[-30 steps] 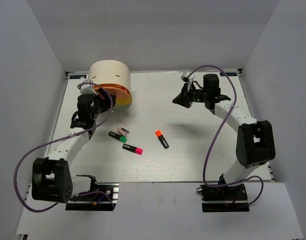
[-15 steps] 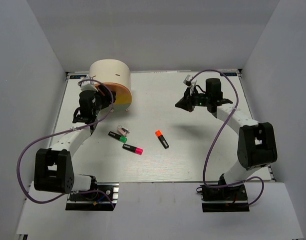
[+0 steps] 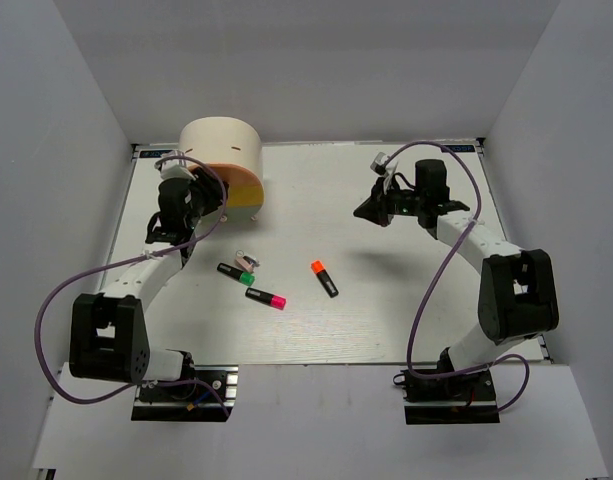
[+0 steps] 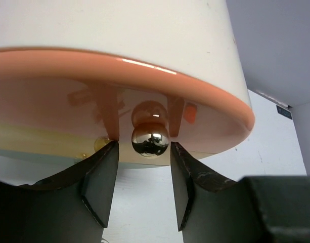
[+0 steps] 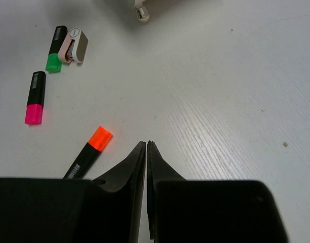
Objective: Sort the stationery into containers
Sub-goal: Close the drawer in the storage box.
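Drawer opening is judged in hand: the chrome knob (image 4: 150, 140) of the orange half-round drawer (image 4: 53, 96), in the cream cylindrical unit (image 3: 221, 145) at the far left of the white table (image 3: 386, 320), is bracketed by the parted jaws of the left gripper (image 4: 143, 157), so closing and a straight pull are called for, while the right gripper (image 5: 146, 145) is held shut and empty.

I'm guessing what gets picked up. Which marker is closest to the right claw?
The orange-capped highlighter, lying alone just ahead of the right gripper; the green one and the pink one lie farther off.
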Controlling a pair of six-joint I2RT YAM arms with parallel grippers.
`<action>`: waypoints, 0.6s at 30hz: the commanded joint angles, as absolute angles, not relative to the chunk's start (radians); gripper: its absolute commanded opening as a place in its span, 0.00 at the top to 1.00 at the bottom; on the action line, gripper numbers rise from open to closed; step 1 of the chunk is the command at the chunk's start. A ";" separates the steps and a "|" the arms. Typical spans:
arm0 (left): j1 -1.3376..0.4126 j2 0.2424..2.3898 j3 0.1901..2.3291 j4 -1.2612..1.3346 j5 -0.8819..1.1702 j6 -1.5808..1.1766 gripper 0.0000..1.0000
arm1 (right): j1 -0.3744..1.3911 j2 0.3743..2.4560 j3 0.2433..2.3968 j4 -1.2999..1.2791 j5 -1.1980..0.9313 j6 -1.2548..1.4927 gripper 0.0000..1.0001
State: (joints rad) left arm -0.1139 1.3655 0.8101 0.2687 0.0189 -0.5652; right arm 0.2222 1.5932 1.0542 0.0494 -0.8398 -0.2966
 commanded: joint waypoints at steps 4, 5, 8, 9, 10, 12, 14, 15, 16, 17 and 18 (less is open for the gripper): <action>-0.117 1.284 0.788 0.328 0.015 -0.609 0.41 | 0.216 1.551 1.025 0.044 -0.847 -0.316 0.90; -0.117 1.284 0.788 0.328 0.015 -0.609 0.41 | 0.216 1.551 1.023 0.044 -0.847 -0.316 0.90; -0.117 1.293 0.798 0.305 0.015 -0.609 0.38 | 0.216 1.551 1.025 0.043 -0.848 -0.318 0.90; -0.117 1.293 0.798 0.282 0.040 -0.600 0.37 | 0.215 1.548 1.026 0.041 -0.845 -0.321 0.90; -0.117 1.293 0.798 0.272 0.051 -0.600 0.34 | 0.216 1.543 1.025 0.041 -0.847 -0.321 0.90; -0.117 1.270 0.778 0.253 0.072 -0.588 0.32 | 0.215 1.542 1.020 0.040 -0.842 -0.324 0.90; -0.117 1.247 0.735 0.244 0.081 -0.578 0.32 | 0.212 1.537 1.011 0.040 -0.842 -0.325 0.90; -0.117 1.235 0.720 0.244 0.081 -0.578 0.32 | 0.212 1.531 1.005 0.041 -0.841 -0.325 0.89; -0.117 1.214 0.704 0.233 0.081 -0.587 0.32 | 0.213 1.532 0.999 0.041 -0.842 -0.325 0.89; -0.117 1.204 0.678 0.233 0.069 -0.588 0.32 | 0.210 1.528 0.996 0.041 -0.841 -0.327 0.89; -0.117 1.195 0.669 0.233 0.069 -0.588 0.32 | 0.213 1.529 0.993 0.041 -0.841 -0.328 0.89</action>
